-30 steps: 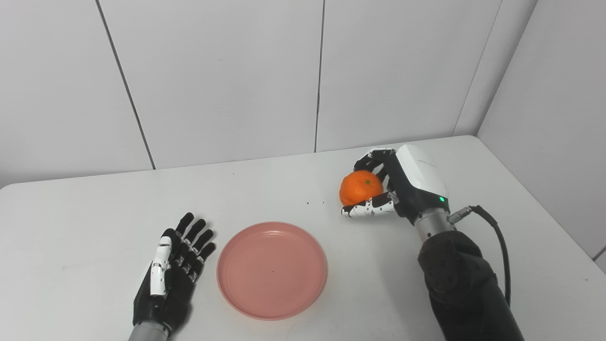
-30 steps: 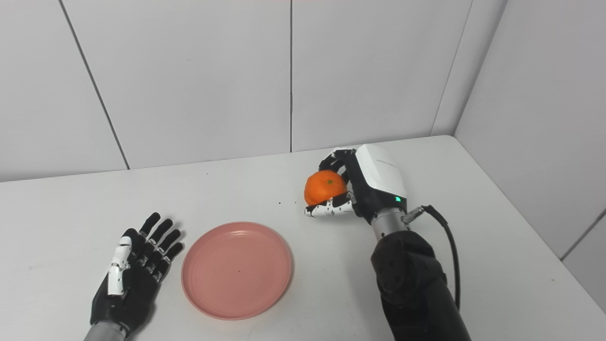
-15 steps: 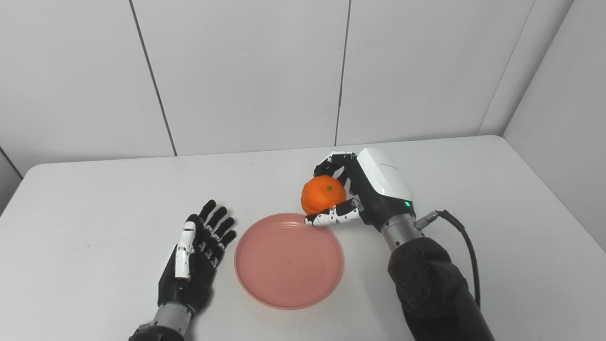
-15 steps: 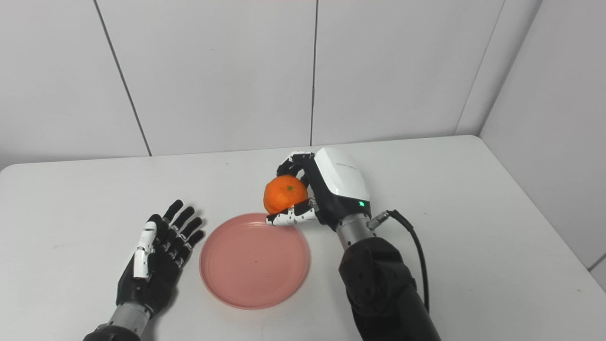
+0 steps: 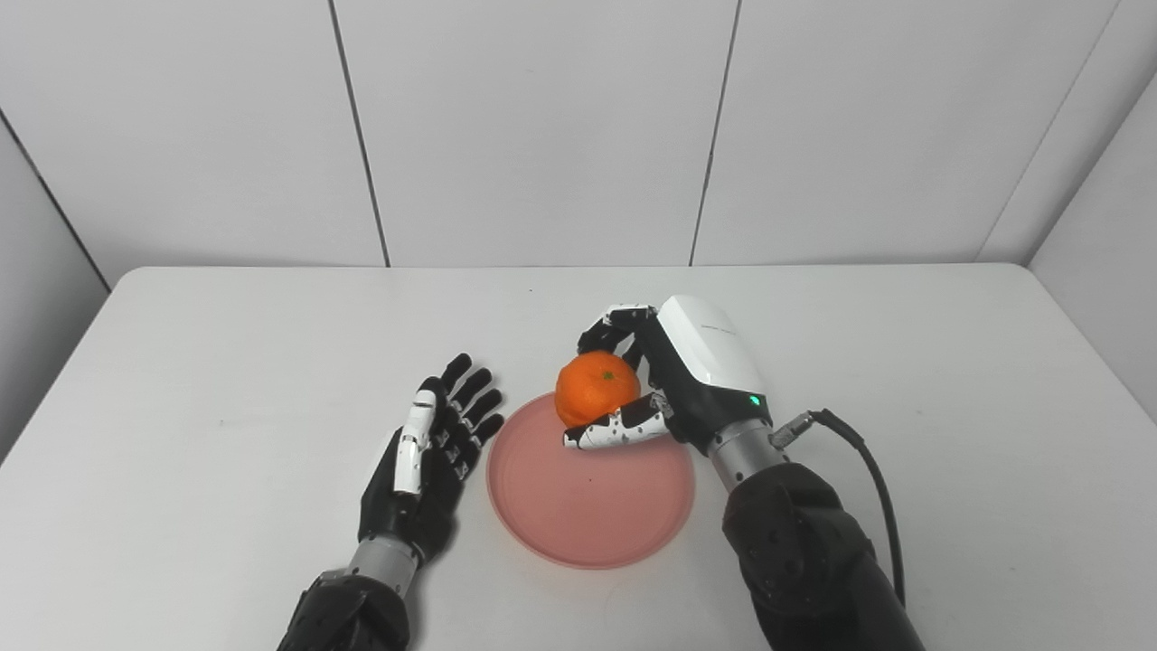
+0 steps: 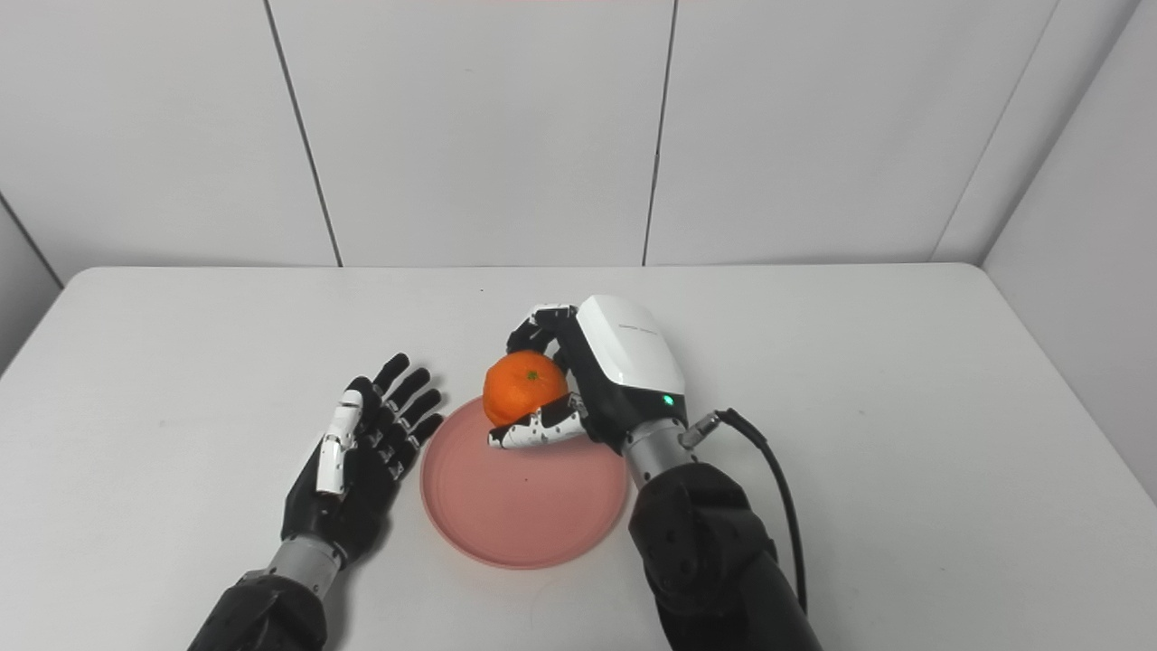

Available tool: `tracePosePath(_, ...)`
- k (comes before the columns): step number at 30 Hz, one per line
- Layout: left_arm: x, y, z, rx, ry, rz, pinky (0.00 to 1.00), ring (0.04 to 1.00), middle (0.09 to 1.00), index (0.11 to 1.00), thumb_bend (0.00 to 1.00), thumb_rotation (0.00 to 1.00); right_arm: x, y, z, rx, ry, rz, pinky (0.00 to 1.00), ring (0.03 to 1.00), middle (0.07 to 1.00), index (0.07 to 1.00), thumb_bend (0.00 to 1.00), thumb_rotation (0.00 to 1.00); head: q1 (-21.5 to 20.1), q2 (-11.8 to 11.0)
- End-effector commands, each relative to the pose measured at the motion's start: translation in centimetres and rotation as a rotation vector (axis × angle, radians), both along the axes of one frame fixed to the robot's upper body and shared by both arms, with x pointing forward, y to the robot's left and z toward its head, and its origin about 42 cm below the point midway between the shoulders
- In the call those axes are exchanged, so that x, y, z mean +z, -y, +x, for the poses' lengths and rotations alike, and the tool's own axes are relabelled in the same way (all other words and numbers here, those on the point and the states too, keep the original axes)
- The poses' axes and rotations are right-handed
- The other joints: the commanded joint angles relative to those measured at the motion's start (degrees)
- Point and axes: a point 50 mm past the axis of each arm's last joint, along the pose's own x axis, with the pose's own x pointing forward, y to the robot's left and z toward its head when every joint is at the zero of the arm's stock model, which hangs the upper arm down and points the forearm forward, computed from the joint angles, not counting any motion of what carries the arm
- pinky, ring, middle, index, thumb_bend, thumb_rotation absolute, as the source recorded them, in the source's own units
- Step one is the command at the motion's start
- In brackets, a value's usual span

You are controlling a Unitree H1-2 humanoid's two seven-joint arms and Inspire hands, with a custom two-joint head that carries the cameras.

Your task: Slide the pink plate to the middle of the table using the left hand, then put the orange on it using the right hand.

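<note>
- right hand (image 5: pixel 669 380) is wrapped round the orange (image 5: pixel 596 388), fingers curled over the far side and the thumb tucked under the near side, so it's got a proper hold on it
- the orange sits above the far rim of the pink plate (image 5: pixel 592 515), held up off it by the look of things. can't tell for sure if the bottom touches the plate since the thumb hides that bit
- there's a little green stem spot on top of the orange, facing up
- white shell on the back of the right hand has a small green light lit near the wrist, and a black cable (image 5: pixel 868 470) loops out from the wrist along the dark sleeve
- left hand (image 5: pixel 425 461) lies flat just beside the plate's left edge, fingers spread and pointing away toward the wall, holding nothing. whether the fingertips actually touch the rim i can't make out
- plate is roughly in the middle of the table (image 5: pixel 949 362), a bit toward the near edge, and nothing's resting in its bowl
- table is plain white with rounded far corners, with 1 or 2 tiny dark specks on it
- behind it the wall (image 5: pixel 542 127) is light grey panels with thin dark seams running top to bottom, and angled side panels close in at both ends of the table
</note>
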Motion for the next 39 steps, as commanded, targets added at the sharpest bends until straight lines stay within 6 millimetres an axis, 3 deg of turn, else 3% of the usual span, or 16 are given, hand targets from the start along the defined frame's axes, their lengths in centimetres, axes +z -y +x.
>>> tracePosePath(1,-0.4,0.4,-0.2,0.006,-0.034,0.002,0.92,0.925,0.935,0.927,0.37,1.00,1.4,-0.9,0.0,0.042,0.084,0.017,0.28,0.363,0.461,0.487,0.52,0.14,0.1,0.0)
tracePosePath(15,-0.1,1.3,-0.3,0.043,-0.029,0.018,0.91,0.924,0.932,0.917,0.38,1.00,-0.8,-2.1,0.0,0.083,0.007,0.016,0.28,0.380,0.481,0.488,0.52,0.14,3.6,0.4)
tracePosePath(29,-0.3,1.0,-0.4,0.055,-0.023,0.033,0.92,0.927,0.934,0.919,0.38,1.00,-3.8,-2.1,0.6,0.086,-0.053,-0.017,0.27,0.367,0.471,0.488,0.52,0.14,2.8,0.4)
tracePosePath(39,-0.2,0.9,-0.4,0.049,-0.024,0.031,0.92,0.923,0.932,0.920,0.37,1.00,-4.7,-1.7,0.6,0.076,-0.065,-0.024,0.30,0.397,0.499,0.489,0.52,0.14,2.3,0.6)
